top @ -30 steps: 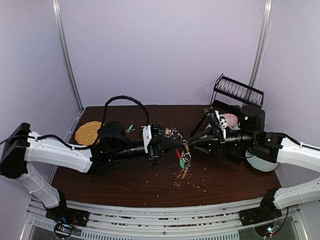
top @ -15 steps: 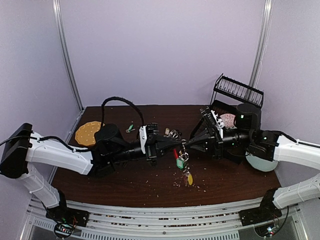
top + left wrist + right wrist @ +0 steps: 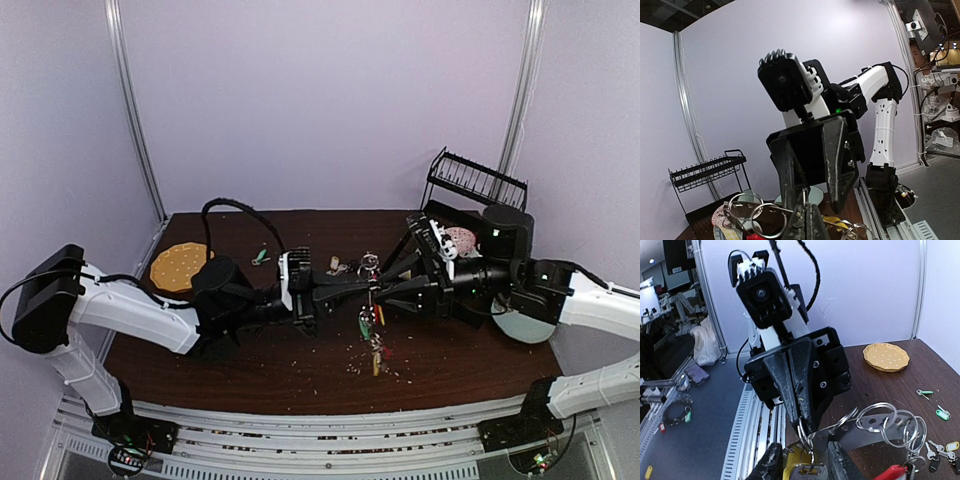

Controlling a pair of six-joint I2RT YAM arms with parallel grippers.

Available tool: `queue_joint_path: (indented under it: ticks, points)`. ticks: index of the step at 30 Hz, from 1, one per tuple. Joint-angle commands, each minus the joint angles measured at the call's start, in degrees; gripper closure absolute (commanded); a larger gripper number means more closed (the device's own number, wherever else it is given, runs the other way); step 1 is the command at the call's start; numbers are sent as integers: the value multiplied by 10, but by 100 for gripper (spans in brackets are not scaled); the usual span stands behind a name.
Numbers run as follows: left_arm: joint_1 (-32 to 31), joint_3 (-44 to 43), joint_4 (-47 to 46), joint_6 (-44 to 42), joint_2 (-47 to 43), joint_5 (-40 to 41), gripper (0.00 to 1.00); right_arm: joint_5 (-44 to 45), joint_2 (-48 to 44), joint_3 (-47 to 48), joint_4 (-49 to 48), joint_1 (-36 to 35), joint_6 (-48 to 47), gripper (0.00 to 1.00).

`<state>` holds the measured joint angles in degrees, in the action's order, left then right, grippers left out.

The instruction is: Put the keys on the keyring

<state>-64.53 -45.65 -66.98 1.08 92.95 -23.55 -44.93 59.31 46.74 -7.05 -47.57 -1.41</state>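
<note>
"What is the left gripper (image 3: 802, 421) doing?"
"It's pinched tight on the keyring (image 3: 375, 343), which dangles mid-frame in the top view with tagged keys (image 3: 366, 322) on it."
"And the right gripper (image 3: 802, 462)?"
"Its jaws are apart, straddling a key head. A green key (image 3: 260, 256) lies on the table (image 3: 250, 350), left of centre."

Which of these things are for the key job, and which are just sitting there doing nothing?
For the job:
- hanging bunch of keys and rings
- left gripper, pinching that bunch
- right gripper, jaws apart beside it
- loose tagged keys, not yet picked up

Just lying about:
- yellow disc
- dish rack
- speckled dish
</note>
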Motion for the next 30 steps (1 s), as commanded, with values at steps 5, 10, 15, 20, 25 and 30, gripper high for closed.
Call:
queue_joint_path:
  ticks: [5, 10, 15, 20, 25, 30]
  points:
    - [-3, -1, -22, 5, -16, 26, 100, 110, -48, -3, 21, -2, -38, 66]
    - [-3, -1, -22, 5, -16, 25, 100, 86, -27, 9, 10, -3, -33, 71]
    - [-2, 0, -14, 2, -20, 26, 100, 42, -7, 16, -2, -3, -24, 76]
    - [-3, 0, -11, 0, -22, 29, 100, 11, -1, 20, -3, -4, -24, 79]
    - [-2, -1, -4, 0, -22, 24, 100, 16, -7, 19, -14, -4, -21, 88]
    - [-2, -2, 3, 0, -24, 24, 100, 14, -6, 22, -13, -4, -25, 100]
